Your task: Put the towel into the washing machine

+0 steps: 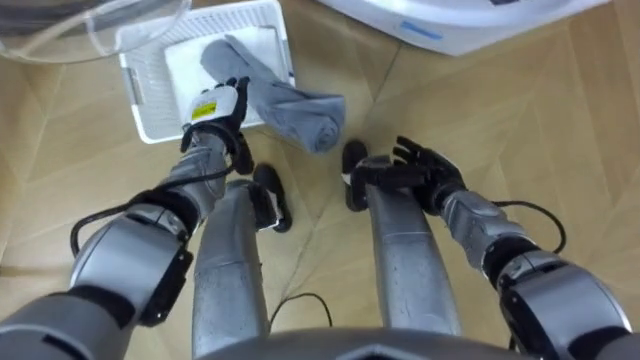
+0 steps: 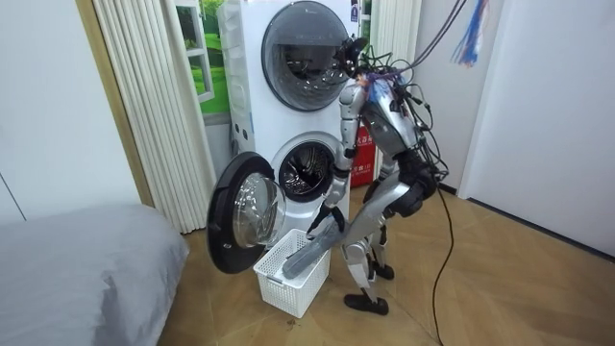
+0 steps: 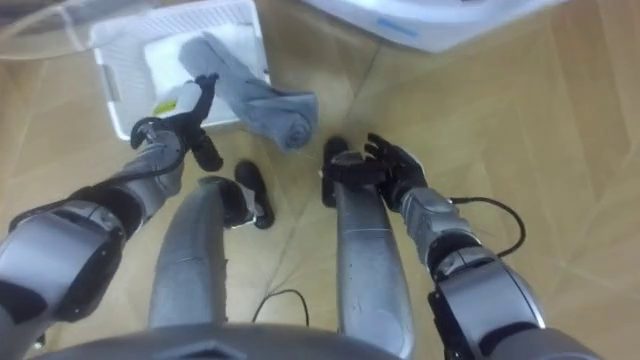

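Note:
A grey towel [image 1: 290, 105] lies draped over the near rim of a white basket [image 1: 140, 100], its rolled end hanging out toward the floor. My left hand [image 1: 222, 105] is at the basket's edge, against the towel's left side. My right hand [image 1: 425, 165] hovers open by my right knee, holding nothing. In the room view I stand bent forward over the basket [image 2: 288, 284], and the towel [image 2: 312, 252] slants up from it. The washing machine's lower drum [image 2: 307, 173] stands open just behind, with its round door [image 2: 240, 216] swung out.
A white cloth [image 1: 190, 60] lies inside the basket. The door's clear glass [image 1: 90, 25] hangs over the basket's far side, and the machine's white front [image 1: 470, 25] is ahead on the right. A second machine [image 2: 303, 43] is stacked above. A grey bed [image 2: 77, 269] stands at the room view's left.

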